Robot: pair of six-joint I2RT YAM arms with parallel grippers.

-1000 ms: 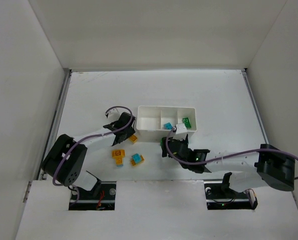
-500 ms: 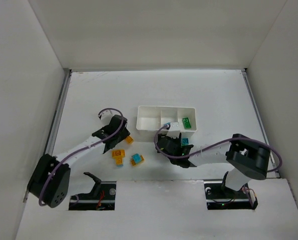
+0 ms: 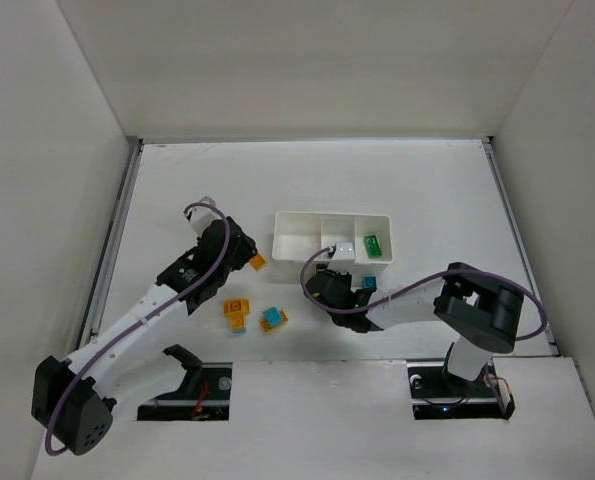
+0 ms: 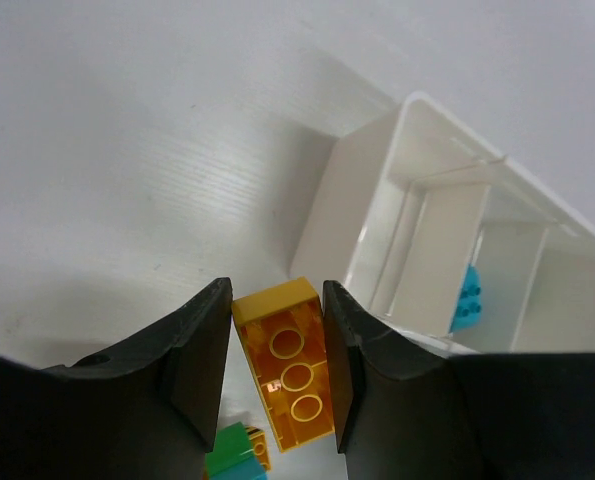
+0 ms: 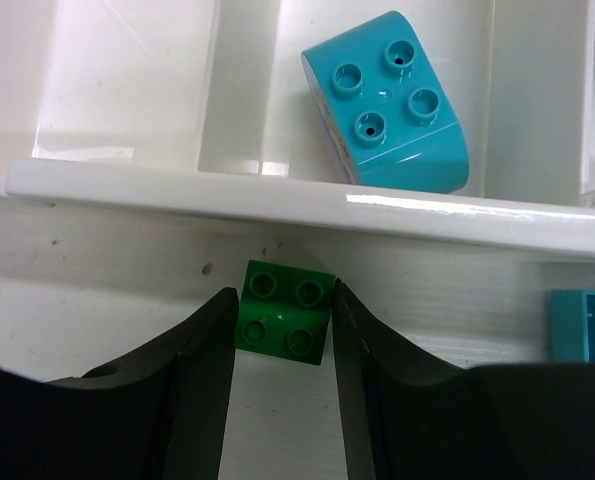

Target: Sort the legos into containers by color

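**Top view:** A white tray (image 3: 332, 216) with three compartments side by side sits mid-bench (image 3: 427, 180). The left gripper (image 3: 252, 262), just left of the tray, grasps an orange brick (image 3: 260, 264). The right gripper (image 3: 328, 283) is low against the tray's near wall and hides whatever is between its fingers. A sorted green piece (image 3: 373, 245) lies in the right compartment.

**Left wrist view:** The left gripper is clenched on the orange brick's two long sides and holds it off the bench. The brick's hollow underside faces the camera. Its long axis runs along the fingers, leaning slightly left, and points at the tray's near corner. The left compartment ahead looks empty. To do this step well, the arm should carry the brick over the rim and centre it above that compartment before letting go.

**Right wrist view:** A green brick (image 5: 285, 312) sits studs up on the bench, just short of the tray wall. It is square, so it has no long axis, and it is turned slightly off the wall's line. The right gripper's fingers sit tight at both of its sides. It cannot be told whether they are clamped on it yet. A cyan brick (image 5: 387, 100) lies studs up in the middle compartment. A good pick would squeeze the flat sides squarely, lift the brick clear of the wall, and carry it right.
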